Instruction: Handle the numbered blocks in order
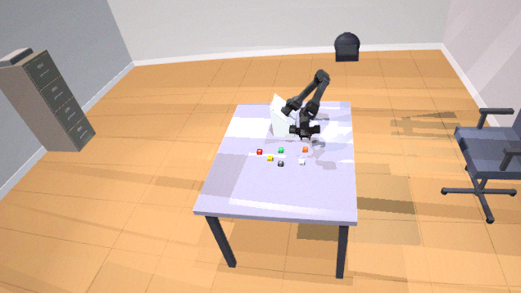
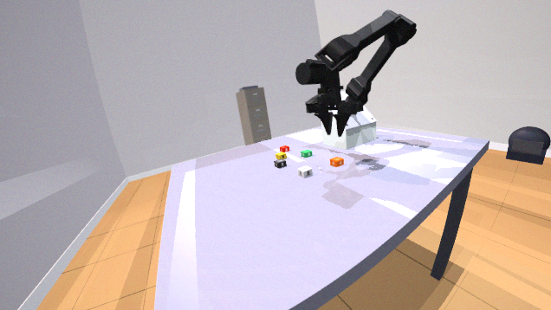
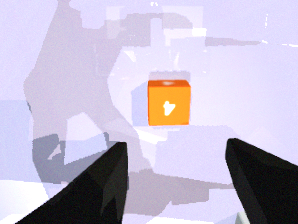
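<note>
The orange block (image 1: 305, 150) (image 2: 336, 162) (image 3: 175, 95) sits on the table; its white digit looks like a 4, though blurred. My gripper (image 1: 304, 137) (image 2: 334, 134) (image 3: 177, 149) is open and empty, pointing down above the table. It is higher than the orange block, which shows just beyond the fingertips in the wrist view. A white block (image 1: 301, 162) (image 2: 305, 171), a dark block (image 1: 280, 164) (image 2: 280, 164), a yellow block (image 1: 269, 158) (image 2: 281, 156), a green block (image 1: 280, 150) (image 2: 307, 153) and a red block (image 1: 259, 151) (image 2: 284, 148) rest apart; their digits are too small to read.
A white angled box (image 1: 282, 124) (image 2: 346, 136) stands behind the blocks near the arm's base. The table (image 1: 262, 188) (image 2: 243, 225) has patches of shadow and bright light. A filing cabinet (image 1: 57, 98) (image 2: 256, 114) and an office chair (image 1: 487, 151) stand off the table.
</note>
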